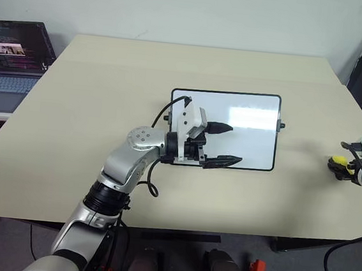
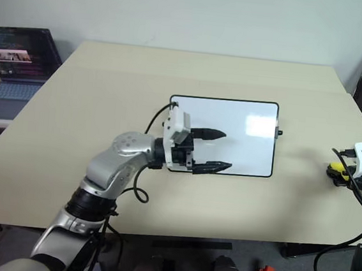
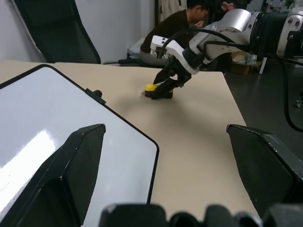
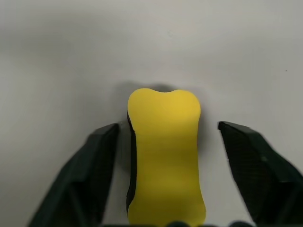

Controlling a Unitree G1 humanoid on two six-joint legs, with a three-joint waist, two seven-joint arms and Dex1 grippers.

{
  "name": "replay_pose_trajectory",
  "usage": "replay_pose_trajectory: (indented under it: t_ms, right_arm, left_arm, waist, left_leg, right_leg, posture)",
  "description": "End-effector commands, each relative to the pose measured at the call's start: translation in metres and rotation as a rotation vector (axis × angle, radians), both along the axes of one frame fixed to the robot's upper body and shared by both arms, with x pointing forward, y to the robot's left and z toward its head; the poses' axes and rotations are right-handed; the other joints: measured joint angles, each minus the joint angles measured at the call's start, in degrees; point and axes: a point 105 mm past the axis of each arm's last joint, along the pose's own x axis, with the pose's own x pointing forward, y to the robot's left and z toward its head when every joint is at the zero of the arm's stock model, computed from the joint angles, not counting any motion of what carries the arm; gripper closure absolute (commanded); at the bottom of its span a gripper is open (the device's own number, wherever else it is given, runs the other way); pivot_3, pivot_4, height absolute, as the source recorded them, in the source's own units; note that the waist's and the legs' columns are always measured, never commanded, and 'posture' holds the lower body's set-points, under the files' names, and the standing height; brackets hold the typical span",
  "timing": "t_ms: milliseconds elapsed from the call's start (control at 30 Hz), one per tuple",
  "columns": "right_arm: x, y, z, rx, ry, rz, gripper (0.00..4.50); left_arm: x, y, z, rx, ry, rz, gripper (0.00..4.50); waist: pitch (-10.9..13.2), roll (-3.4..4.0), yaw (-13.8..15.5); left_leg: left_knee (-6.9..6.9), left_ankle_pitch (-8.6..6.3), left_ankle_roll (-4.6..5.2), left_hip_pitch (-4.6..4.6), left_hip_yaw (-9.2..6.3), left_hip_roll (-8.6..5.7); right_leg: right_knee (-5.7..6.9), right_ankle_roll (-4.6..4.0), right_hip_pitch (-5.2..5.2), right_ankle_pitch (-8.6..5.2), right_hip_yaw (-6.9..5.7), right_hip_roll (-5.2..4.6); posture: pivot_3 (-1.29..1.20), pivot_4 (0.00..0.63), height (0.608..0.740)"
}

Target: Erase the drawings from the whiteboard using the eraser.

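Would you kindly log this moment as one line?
right claw: open, straddling yellow soft eraser on beige table | left claw: open over glossy white black-framed whiteboard | drawings: none visible

The whiteboard (image 1: 246,126) has its near-left corner and part of its left edge hidden behind the left gripper (image 1: 222,144) and its wrist. The drawings cannot be made out on the glossy surface, which carries a bright glare patch. At the far left, the laptop (image 1: 12,61) is cut off by the picture's edge. At the right edge the right gripper (image 1: 343,166) partly covers the eraser (image 1: 339,161), and its arm runs out of view.
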Motion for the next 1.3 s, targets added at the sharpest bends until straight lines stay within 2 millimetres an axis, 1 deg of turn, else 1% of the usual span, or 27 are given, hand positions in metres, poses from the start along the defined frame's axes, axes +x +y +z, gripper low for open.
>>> replay_pose_trajectory:
  t_ms: [33,100,133,167,200,233,267,300,367,433,500,567,600,633,800,833,900,1000,1100,1167,1300]
  right_arm:
    - [0.004,-0.001,0.031,-0.046,-0.076,0.031,0.03]
    - [0.012,0.010,0.053,-0.045,-0.175,0.070,0.03]
    - [0.016,0.022,0.066,-0.034,-0.250,0.111,0.03]
    - [0.019,0.034,0.075,-0.018,-0.322,0.154,0.03]
    - [0.020,0.043,0.078,-0.007,-0.365,0.179,0.03]
    - [0.022,0.047,0.077,-0.010,-0.412,0.175,0.03]
    - [0.022,0.049,0.075,-0.015,-0.438,0.164,0.03]
    - [0.023,0.050,0.067,-0.016,-0.464,0.148,0.03]
    - [0.023,0.054,0.058,0.009,-0.501,0.131,0.03]
    - [0.021,0.055,0.043,0.076,-0.538,0.089,0.03]
    - [0.020,0.061,0.030,0.123,-0.557,0.085,0.03]
    - [0.019,0.068,0.024,0.147,-0.573,0.091,0.03]
    - [0.019,0.070,0.022,0.153,-0.579,0.089,0.03]
    - [0.020,0.072,0.017,0.153,-0.581,0.083,0.03]
    - [0.022,0.079,0.001,0.185,-0.582,0.065,0.03]
    - [0.024,0.083,0.000,0.191,-0.581,0.066,0.03]
    - [0.027,0.084,0.002,0.209,-0.595,0.054,0.03]
    - [0.034,0.086,0.010,0.214,-0.616,0.053,0.03]
    - [0.035,0.088,0.007,0.216,-0.604,0.068,0.03]
    - [0.034,0.086,0.008,0.213,-0.606,0.060,0.03]
    - [0.037,0.082,0.010,0.208,-0.608,0.047,0.03]
  left_arm:
    - [0.003,0.013,0.017,-0.040,-0.045,0.049,0.00]
    - [0.015,0.038,0.031,-0.107,-0.052,0.159,0.00]
    - [0.025,0.057,0.043,-0.167,-0.060,0.261,0.00]
    - [0.039,0.080,0.054,-0.223,-0.088,0.400,0.00]
    - [0.046,0.096,0.059,-0.256,-0.107,0.490,0.00]
    - [0.060,0.119,0.063,-0.291,-0.133,0.644,0.00]
    - [0.070,0.135,0.063,-0.306,-0.150,0.753,0.00]
    - [0.080,0.155,0.060,-0.317,-0.175,0.886,0.00]
    - [0.089,0.177,0.053,-0.320,-0.211,1.034,0.00]
    - [0.095,0.193,0.037,-0.307,-0.219,1.148,0.00]
    - [0.098,0.198,0.015,-0.262,-0.210,1.206,0.00]
    - [0.099,0.199,-0.007,-0.214,-0.184,1.244,0.00]
    - [0.099,0.200,-0.015,-0.201,-0.173,1.258,0.00]
    - [0.099,0.197,-0.026,-0.181,-0.160,1.259,0.00]
    - [0.098,0.184,-0.060,-0.116,-0.130,1.251,0.00]
    - [0.099,0.185,-0.063,-0.112,-0.124,1.253,0.00]
    - [0.100,0.181,-0.072,-0.118,-0.097,1.260,0.00]
    - [0.104,0.178,-0.076,-0.125,-0.081,1.259,0.00]
    - [0.105,0.174,-0.082,-0.121,-0.070,1.255,0.00]
    - [0.104,0.173,-0.084,-0.134,-0.056,1.260,0.00]
    - [0.105,0.166,-0.090,-0.121,-0.036,1.247,0.00]
  waist:
    - [0.0,0.01,-0.1]
    - [0.0,0.02,-0.3]
    - [0.0,0.02,-0.4]
    - [0.0,0.03,-0.4]
    - [0.0,0.03,-0.5]
    - [0.0,0.01,-0.5]
    - [0.0,0.00,-0.4]
    - [0.0,0.00,-0.2]
    - [0.0,-0.03,0.2]
    - [0.0,-0.03,0.9]
    - [0.0,-0.03,1.3]
    - [0.0,-0.03,1.5]
    - [0.0,-0.03,1.5]
    - [0.0,-0.03,1.5]
    - [0.0,-0.03,1.3]
    - [0.0,-0.03,1.2]
    - [0.0,-0.03,1.1]
    - [0.0,-0.03,0.8]
    - [0.0,-0.03,0.8]
    - [0.0,-0.02,1.0]
    - [0.0,-0.02,1.0]
  left_leg:
    - [0.00,0.00,0.00,0.00,0.01,0.00]
    - [0.00,0.00,0.00,0.01,-0.01,0.01]
    - [0.00,0.00,0.00,0.01,-0.01,0.02]
    - [0.00,0.00,0.00,0.01,-0.04,0.04]
    - [-0.01,0.00,0.00,0.02,-0.05,0.06]
    - [0.00,0.00,0.00,0.03,-0.07,0.08]
    - [0.01,0.00,0.00,0.04,-0.11,0.10]
    - [0.03,0.00,0.00,0.05,-0.14,0.09]
    - [0.06,0.00,0.00,0.04,-0.12,0.05]
    - [0.05,0.00,-0.01,-0.01,-0.07,-0.04]
    - [0.07,0.00,-0.01,-0.06,-0.01,-0.09]
    - [0.06,0.00,-0.01,-0.08,0.00,-0.14]
    - [0.06,0.00,-0.01,-0.09,0.00,-0.14]
    - [0.05,0.00,-0.01,-0.09,0.00,-0.14]
    - [0.05,0.00,-0.01,-0.04,-0.04,-0.08]
    - [0.05,0.00,-0.01,-0.02,-0.04,-0.06]
    - [0.05,0.00,-0.01,0.01,-0.05,-0.05]
    - [0.06,0.01,-0.01,0.01,-0.02,-0.06]
    - [0.07,0.02,-0.01,0.02,-0.02,-0.05]
    - [0.05,0.02,-0.01,0.01,-0.04,-0.05]
    - [0.04,0.01,-0.01,-0.01,-0.02,-0.06]
  right_leg:
    - [0.01,0.00,0.00,0.00,0.01,0.00]
    - [0.02,0.00,0.00,0.00,0.00,0.00]
    - [0.05,0.00,-0.01,0.00,-0.01,0.01]
    - [0.06,0.00,-0.01,0.00,-0.02,0.02]
    - [0.06,0.00,-0.01,0.00,-0.02,0.03]
    - [0.07,0.00,-0.01,0.00,-0.03,0.05]
    - [0.07,0.00,0.03,0.00,-0.06,0.07]
    - [0.07,0.00,0.06,0.00,-0.11,0.07]
    - [0.06,0.03,0.09,0.03,-0.10,0.02]
    - [0.02,0.10,0.07,0.08,-0.06,-0.08]
    - [-0.03,0.18,0.05,0.13,-0.04,-0.17]
    - [-0.08,0.21,0.05,0.15,-0.04,-0.26]
    - [-0.09,0.22,0.04,0.15,-0.04,-0.26]
    - [-0.09,0.22,0.04,0.16,-0.05,-0.26]
    - [0.03,0.14,0.03,0.20,-0.08,-0.15]
    - [0.04,0.11,0.03,0.22,-0.08,-0.13]
    - [0.09,0.09,0.04,0.24,-0.08,-0.10]
    - [0.08,0.13,0.04,0.29,-0.05,-0.10]
    - [0.08,0.13,0.04,0.32,-0.05,-0.09]
    - [0.07,0.13,0.04,0.32,-0.07,-0.09]
    - [0.02,0.14,0.04,0.32,-0.06,-0.12]
  posture:
    - [0.00,0.150,0.740]
    - [0.00,0.150,0.740]
    - [0.00,0.150,0.740]
    - [0.00,0.150,0.740]
    - [0.00,0.150,0.740]
    - [0.00,0.150,0.740]
    - [0.00,0.150,0.740]
    - [0.00,0.150,0.740]
    - [0.00,0.150,0.740]
    - [0.00,0.150,0.740]
    - [0.00,0.150,0.740]
    - [0.00,0.150,0.740]
    - [0.00,0.150,0.740]
    - [0.00,0.150,0.740]
    - [0.00,0.150,0.740]
    - [0.00,0.150,0.740]
    - [0.00,0.150,0.740]
    - [0.00,0.150,0.740]
    - [0.00,0.150,0.740]
    - [0.00,0.150,0.740]
    - [0.00,0.150,0.740]
